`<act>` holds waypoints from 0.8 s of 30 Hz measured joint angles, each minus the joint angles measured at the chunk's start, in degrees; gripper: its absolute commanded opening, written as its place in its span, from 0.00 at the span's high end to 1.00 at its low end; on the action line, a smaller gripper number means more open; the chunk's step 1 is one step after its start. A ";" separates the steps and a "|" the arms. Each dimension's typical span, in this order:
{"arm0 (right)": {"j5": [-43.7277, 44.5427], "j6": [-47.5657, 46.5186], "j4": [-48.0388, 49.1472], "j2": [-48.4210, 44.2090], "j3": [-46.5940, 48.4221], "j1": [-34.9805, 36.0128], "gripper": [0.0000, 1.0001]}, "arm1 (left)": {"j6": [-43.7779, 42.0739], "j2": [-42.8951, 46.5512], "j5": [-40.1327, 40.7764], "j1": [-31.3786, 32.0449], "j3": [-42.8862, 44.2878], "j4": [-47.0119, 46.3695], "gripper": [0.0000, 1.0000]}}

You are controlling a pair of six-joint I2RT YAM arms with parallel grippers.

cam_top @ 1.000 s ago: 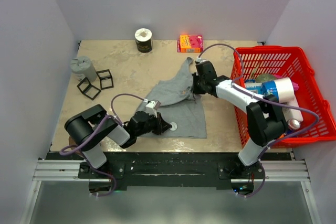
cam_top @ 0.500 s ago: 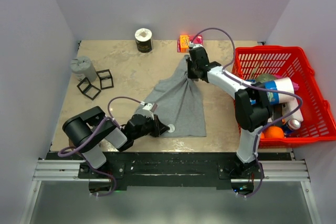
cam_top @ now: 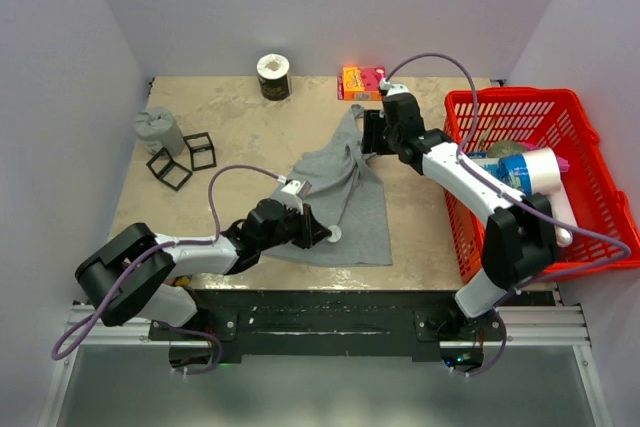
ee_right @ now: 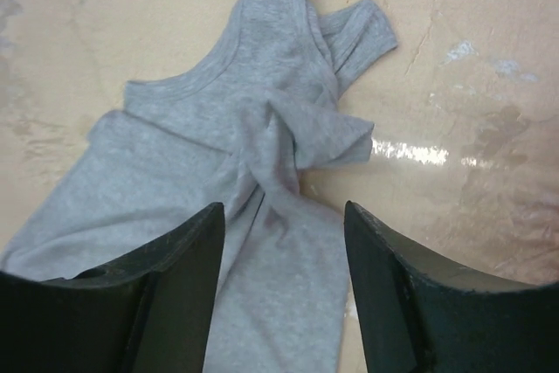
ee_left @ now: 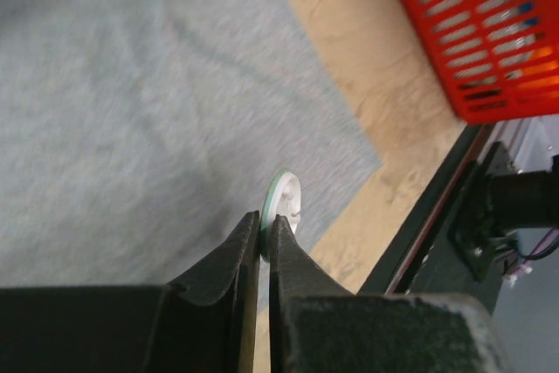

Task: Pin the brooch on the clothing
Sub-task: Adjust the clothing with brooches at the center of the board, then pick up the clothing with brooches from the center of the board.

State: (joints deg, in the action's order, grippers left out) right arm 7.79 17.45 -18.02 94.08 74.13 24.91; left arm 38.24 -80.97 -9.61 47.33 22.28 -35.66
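released since a second ago, the top (cam_top: 350, 209) lies slack on the table (cam_top: 240, 142). the right jaws have been lifted off its strap and are spread wide above the bunched shoulder end. the left arm has been raised over the hem.

the left jaws are clamped on the brooch (ee_left: 285, 201), which is held edge-on at their very tips, just over the cloth beside its near corner. the brooch is seen as a small, thin, hard disc, white with a green rim; no pin can be made out.

the top is soft grey knit, banded at neck and armholes. it is twisted into a fold below the right jaws and lies flat beneath the left ones.

for the pinning to go well, the cloth should probably be pressed flat or drawn taut by the right jaws. the brooch should then be brought down squarely onto one smooth layer, since loose knit is likely to be dragged rather than pierced.
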 measured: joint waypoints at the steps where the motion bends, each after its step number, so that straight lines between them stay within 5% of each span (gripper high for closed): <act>1: -0.37 0.72 0.24 -2.05 -1.51 -0.11 0.45 | -0.42 0.76 -0.02 0.00 1.86 1.36 1.00; 11: -8.07 7.34 5.40 -2.05 -12.72 -0.28 0.56 | -1.86 -3.52 -0.81 -2.47 12.00 5.88 1.00; 24: -11.85 10.19 13.44 6.51 -13.70 0.31 0.57 | -2.08 -6.99 -1.51 -6.82 15.98 7.87 1.00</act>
State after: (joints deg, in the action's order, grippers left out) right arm -4.05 27.64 -4.58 100.60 60.42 25.21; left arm 36.16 -87.96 -11.11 40.51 38.26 -27.79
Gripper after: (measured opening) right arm 0.443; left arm 0.107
